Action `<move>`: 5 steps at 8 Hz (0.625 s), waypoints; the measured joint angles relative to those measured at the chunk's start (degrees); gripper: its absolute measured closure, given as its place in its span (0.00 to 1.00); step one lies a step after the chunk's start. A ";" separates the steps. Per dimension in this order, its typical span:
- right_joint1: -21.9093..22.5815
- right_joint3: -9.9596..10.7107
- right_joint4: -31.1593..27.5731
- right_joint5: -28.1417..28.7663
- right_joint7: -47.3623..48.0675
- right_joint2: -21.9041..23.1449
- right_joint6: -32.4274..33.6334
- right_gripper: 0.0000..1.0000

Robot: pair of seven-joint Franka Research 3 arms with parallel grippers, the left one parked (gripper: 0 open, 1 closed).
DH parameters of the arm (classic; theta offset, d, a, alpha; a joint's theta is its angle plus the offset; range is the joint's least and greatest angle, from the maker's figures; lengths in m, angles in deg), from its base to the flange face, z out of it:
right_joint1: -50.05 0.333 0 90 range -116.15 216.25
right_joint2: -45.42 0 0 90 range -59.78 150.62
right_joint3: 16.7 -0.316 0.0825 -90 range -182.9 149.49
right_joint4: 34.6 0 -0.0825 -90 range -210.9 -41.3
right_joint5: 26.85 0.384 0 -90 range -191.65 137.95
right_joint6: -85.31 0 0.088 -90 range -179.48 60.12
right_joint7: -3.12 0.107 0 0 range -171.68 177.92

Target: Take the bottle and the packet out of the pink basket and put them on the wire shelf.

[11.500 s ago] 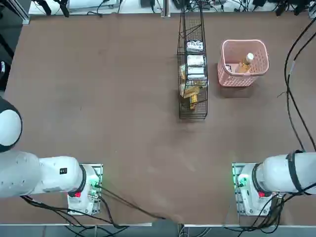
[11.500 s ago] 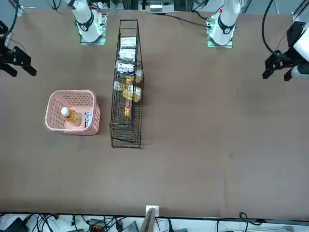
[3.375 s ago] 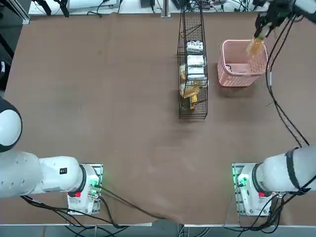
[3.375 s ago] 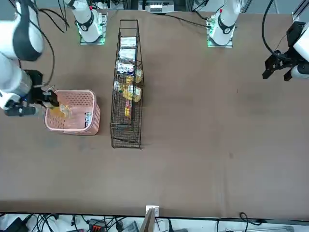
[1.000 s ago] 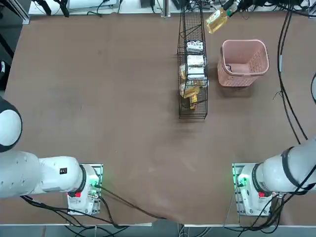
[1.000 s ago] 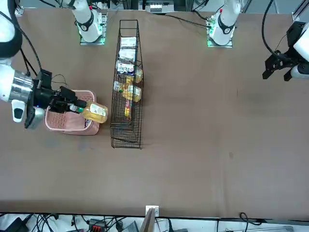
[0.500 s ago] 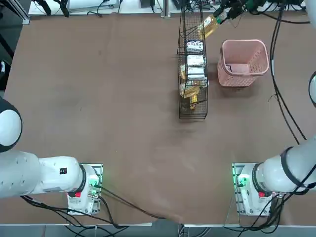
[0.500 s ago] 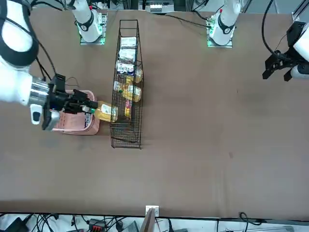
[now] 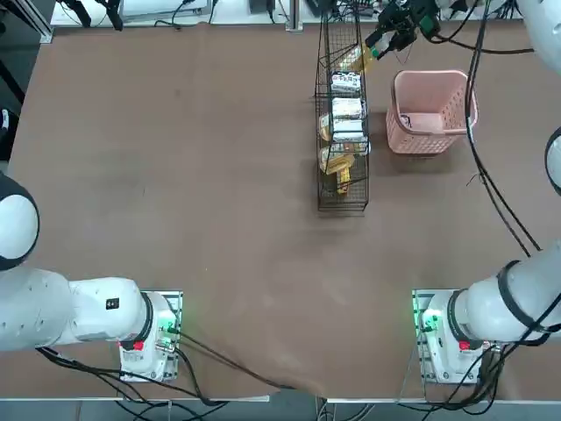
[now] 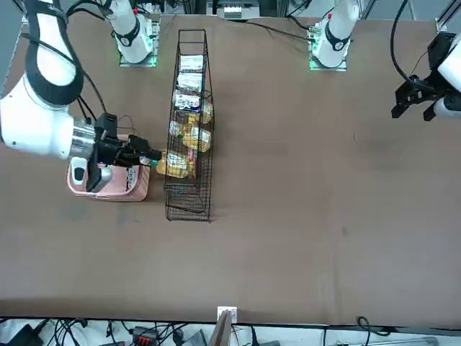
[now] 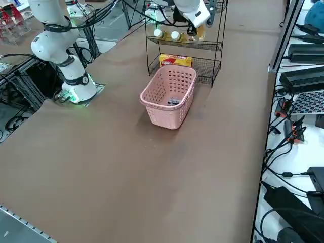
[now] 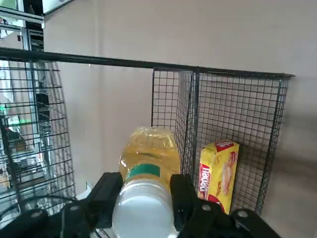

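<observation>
Bottle [image 12: 148,163] moved from basket into wire shelf [image 9: 342,114], prob. plastic.

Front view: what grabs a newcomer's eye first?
The right gripper, shut on the amber bottle by its white cap, pushing it sideways into the black wire shelf near its unstocked end. Just behind the arm sits the pink basket, the packet inside it.

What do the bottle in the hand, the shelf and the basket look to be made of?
The bottle: probably clear, glossy plastic, its amber contents showing through, with a white cap; the right hand grips it.
Wire shelf: thin black rods, likely coated metal.
Pink basket: matte moulded plastic, lattice holes.
</observation>
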 joint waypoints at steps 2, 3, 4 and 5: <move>0.01 -1.21 -1.78 0.10 0.20 -0.19 -2.55 0.44; 0.01 -1.64 -2.26 0.15 0.28 -0.46 -3.25 0.44; 0.01 -1.76 -2.61 0.17 0.31 -0.70 -3.49 0.44; 0.01 -1.79 -2.96 0.19 0.32 -0.80 -3.53 0.44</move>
